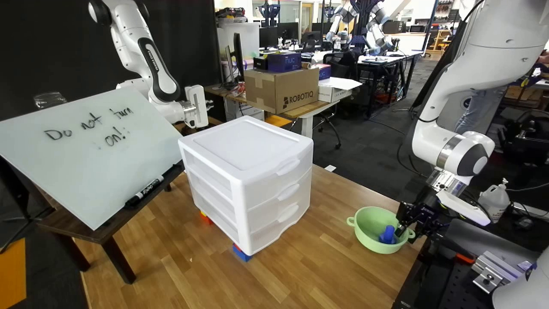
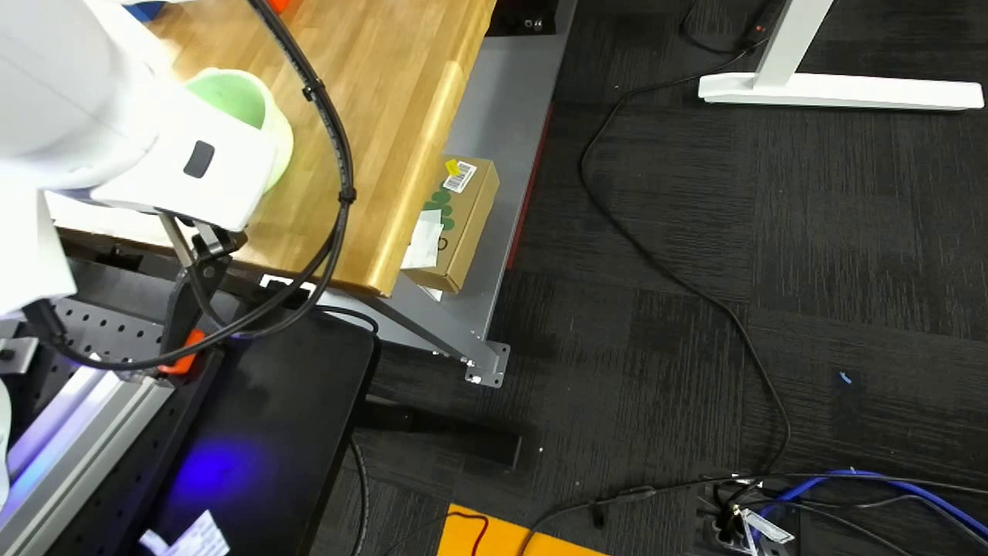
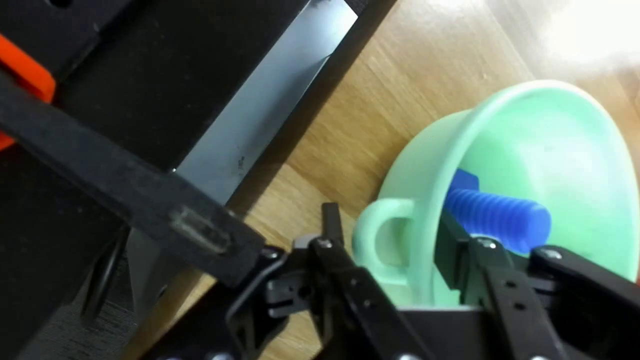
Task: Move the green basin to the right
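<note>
Black jaws are gaping wide, straddling the rim of the green basin [image 3: 570, 155] (a blue threaded piece [image 3: 495, 217] is lying inside), which is resting on a wooden surface [image 3: 360, 135].

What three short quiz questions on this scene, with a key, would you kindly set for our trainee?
1. True or false: the blue bolt lies inside the basin.
2. Which describes the gripper?
A: shut on the blue bolt
B: open, around part of the basin
C: open, wholly to one side of the basin
3. Fill the gap: the whiteboard reads "Do not ... on!"

Key: 1 true; 2 B; 3 turn.
</note>
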Controlling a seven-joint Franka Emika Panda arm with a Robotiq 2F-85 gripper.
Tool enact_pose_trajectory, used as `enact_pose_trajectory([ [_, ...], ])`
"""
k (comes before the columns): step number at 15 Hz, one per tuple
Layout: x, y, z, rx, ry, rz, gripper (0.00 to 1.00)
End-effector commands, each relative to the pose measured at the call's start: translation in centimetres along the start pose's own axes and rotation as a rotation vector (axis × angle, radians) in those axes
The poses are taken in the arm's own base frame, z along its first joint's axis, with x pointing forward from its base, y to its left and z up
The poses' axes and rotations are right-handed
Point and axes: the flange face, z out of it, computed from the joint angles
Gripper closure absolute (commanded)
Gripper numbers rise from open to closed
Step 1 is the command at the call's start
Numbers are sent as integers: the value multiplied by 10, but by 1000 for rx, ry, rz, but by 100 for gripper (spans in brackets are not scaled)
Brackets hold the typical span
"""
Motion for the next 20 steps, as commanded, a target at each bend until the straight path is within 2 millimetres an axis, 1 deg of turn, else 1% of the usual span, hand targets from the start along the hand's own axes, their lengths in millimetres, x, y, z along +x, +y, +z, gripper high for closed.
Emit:
enact_pose_trajectory([
  [1, -6, -10, -2, 47, 8, -32, 21],
  [2, -2, -11, -1, 52, 6, -41, 15],
  [3, -2, -13, 0, 55, 4, -48, 7],
  [4, -3, -16, 0, 57, 1, -54, 2],
  [5, -4, -19, 1, 52, 0, -68, 0],
  [8, -5, -33, 6, 30, -1, -138, 0],
  [10, -7, -50, 10, 16, 1, -203, 0],
  [14, -15, -81, 22, 18, 13, -272, 0],
  [17, -20, -96, 30, 22, 13, -299, 0],
  [20, -26, -105, 38, 9, -3, -315, 0],
])
